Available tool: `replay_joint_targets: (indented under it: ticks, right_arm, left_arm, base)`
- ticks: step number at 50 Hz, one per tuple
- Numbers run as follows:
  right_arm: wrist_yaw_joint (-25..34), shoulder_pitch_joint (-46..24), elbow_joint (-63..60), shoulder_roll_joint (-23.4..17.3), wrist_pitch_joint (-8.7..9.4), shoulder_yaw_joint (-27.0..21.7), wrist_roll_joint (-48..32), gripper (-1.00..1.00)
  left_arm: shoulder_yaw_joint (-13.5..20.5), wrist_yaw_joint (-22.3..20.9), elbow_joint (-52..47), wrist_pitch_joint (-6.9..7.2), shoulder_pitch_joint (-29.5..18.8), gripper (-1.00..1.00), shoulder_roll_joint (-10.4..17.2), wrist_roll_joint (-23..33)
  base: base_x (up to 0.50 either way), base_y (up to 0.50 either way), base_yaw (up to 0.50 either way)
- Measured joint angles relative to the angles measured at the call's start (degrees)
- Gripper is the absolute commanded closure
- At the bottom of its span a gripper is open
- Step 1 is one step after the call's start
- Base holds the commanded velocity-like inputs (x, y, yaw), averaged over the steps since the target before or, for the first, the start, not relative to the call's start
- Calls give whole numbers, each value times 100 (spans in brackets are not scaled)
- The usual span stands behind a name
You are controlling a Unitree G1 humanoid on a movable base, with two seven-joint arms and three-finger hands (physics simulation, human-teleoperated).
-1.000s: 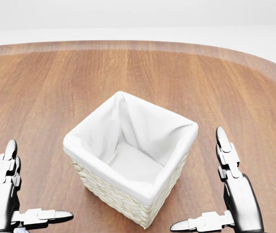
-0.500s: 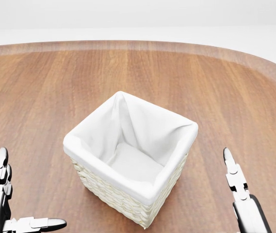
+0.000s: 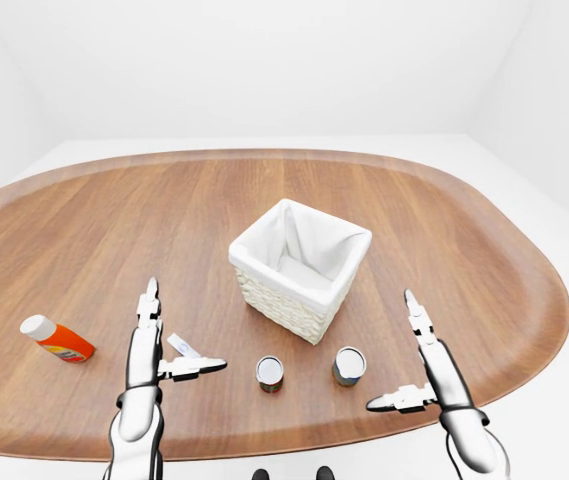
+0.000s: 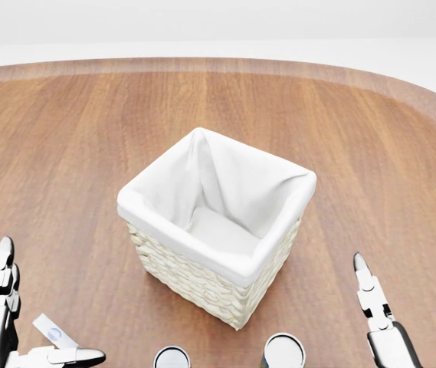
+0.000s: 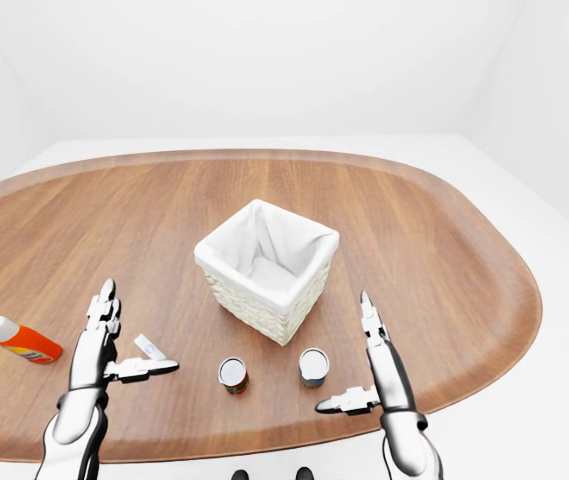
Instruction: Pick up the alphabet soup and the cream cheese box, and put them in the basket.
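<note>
A wicker basket [image 3: 276, 303] with a white cloth lining stands mid-table and holds nothing I can see. Below it in the left-eye view stand two small cans, one with a reddish label [image 3: 270, 374] and one greyish [image 3: 349, 366]; I cannot tell which is the alphabet soup. A small flat white box, seemingly the cream cheese [image 3: 182, 346], lies between the finger and thumb of my open left hand [image 3: 184, 326], not touching either. My right hand [image 3: 389, 350] is open too, right of the greyish can, holding nothing.
An orange bottle with a white cap [image 3: 56, 339] lies on its side at the far left of the oval wooden table [image 3: 444, 230]. The table's near edge runs just below the cans and my hands.
The head camera has shifted: the basket sits higher in the picture, and the two can tops and the white box now show at the bottom. Both hands dropped lower a second ago.
</note>
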Motion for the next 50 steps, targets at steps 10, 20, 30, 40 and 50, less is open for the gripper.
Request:
replay_joint_targets:
  ticks: [10, 20, 30, 40, 50]
  right_arm:
    - [-128, -221, 389, -92, 0, 14, -38, -100]
    - [-387, -743, 1114, -272, 0, 52, -30, -100]
    - [-736, -1264, 2060, -465, 0, 124, 12, -100]
    - [-1051, -2044, 3253, -662, 0, 239, 150, -100]
    - [-1278, -2715, 4214, -790, 0, 391, 181, -100]
  left_arm:
    - [-11, 3, 35, -23, -26, -100, 2, -9]
    - [-21, 1, 27, -19, -26, -100, -2, -18]
    - [-31, 3, 58, -23, -31, -100, -2, -14]
    - [-38, 0, 75, -11, -44, -100, 3, -22]
    - [-34, -14, 58, 13, -53, -100, 6, -51]
  base:
    - [0, 0, 0]
    - [0, 0, 0]
    - [0, 0, 0]
    - [0, 0, 0]
    - [0, 0, 0]
